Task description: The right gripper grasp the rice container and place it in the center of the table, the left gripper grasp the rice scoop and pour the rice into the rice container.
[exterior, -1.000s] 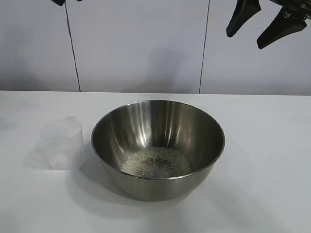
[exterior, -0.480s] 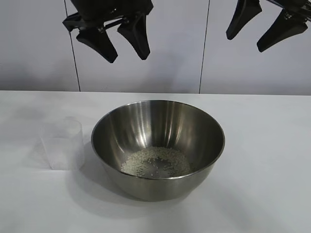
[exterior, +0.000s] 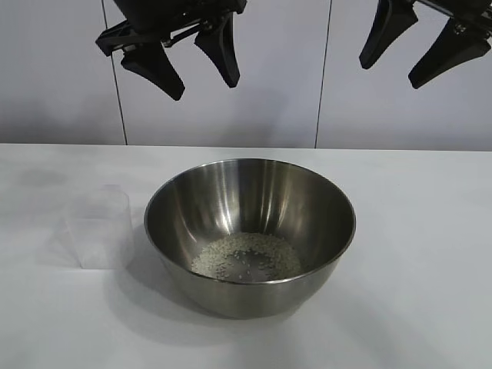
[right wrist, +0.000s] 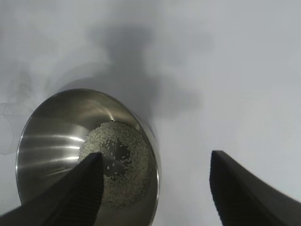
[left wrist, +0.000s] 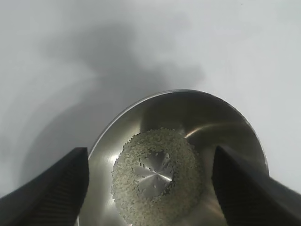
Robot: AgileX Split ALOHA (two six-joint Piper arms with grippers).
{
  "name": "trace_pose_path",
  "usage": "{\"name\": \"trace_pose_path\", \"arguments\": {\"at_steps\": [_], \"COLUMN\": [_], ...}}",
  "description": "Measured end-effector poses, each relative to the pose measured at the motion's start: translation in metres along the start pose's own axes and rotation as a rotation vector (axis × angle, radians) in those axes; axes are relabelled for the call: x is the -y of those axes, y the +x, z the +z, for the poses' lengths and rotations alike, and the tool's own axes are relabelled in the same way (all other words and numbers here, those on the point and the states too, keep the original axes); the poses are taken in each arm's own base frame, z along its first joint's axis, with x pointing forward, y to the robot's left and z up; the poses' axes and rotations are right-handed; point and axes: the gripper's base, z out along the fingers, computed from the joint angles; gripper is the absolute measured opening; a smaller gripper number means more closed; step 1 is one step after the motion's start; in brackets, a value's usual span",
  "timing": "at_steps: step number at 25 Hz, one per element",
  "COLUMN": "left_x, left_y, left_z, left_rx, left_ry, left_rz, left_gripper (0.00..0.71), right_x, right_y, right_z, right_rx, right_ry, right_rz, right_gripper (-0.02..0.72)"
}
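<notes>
Both grippers — left gripper (exterior: 191, 71), right gripper (exterior: 416, 52) — are hanging spread, empty; rice (exterior: 246, 257) is lying in the steel bowl (exterior: 250, 234), scoop (exterior: 98, 227) at its nine o'clock — retreat seems next.

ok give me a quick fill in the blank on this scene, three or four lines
1. The rice lies at the bottom of the steel ____.
2. The clear plastic cup stands on the table beside the bowl and looks ____ of rice.
3. The left claw and the right claw both hang above the table with their fingers ____.
4. Neither claw is ____ anything.

Missing words: bowl; empty; open; holding
</notes>
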Motion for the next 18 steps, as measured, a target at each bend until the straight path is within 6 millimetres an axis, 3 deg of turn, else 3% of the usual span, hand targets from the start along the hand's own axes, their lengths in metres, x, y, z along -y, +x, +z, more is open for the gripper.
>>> {"name": "trace_pose_path", "arguments": {"at_steps": [18], "left_x": [-0.015], "left_y": [0.001], "left_z": [-0.004], "left_rx": [-0.039], "left_ry": [-0.017], "left_rz": [-0.032], "left_gripper": [0.532], "right_x": [0.000], "right_y": [-0.003], "right_z": [0.000], "right_rx": [0.034], "right_ry": [0.003], "right_rz": [0.000], "right_gripper": [0.452]}}
